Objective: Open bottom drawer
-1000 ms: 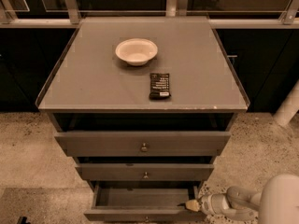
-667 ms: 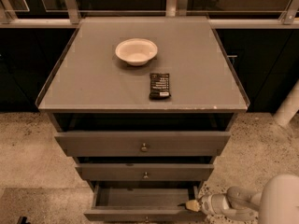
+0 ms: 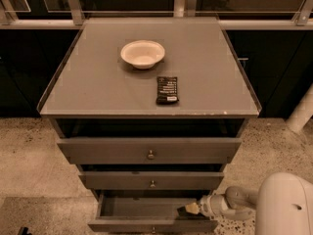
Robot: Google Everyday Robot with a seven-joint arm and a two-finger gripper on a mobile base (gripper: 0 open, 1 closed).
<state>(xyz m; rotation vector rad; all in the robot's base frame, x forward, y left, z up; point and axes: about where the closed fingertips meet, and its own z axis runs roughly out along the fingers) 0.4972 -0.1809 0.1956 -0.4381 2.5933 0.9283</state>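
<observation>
Below the counter's front edge the bottom drawer is seen drawn well out, so only a straight, level pull is wanted (no twisting). The gripper is held over its right inside, under the front-right corner; its grasp cannot be told. A thin grey front with a small knob is shown.

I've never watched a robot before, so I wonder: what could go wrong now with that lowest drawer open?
The gripper sits low at the right end of the bottom drawer, which stands open. Pulling away, it might catch the drawer's side wall or tug it askew. A hard jolt could also shake the bowl on top.
</observation>
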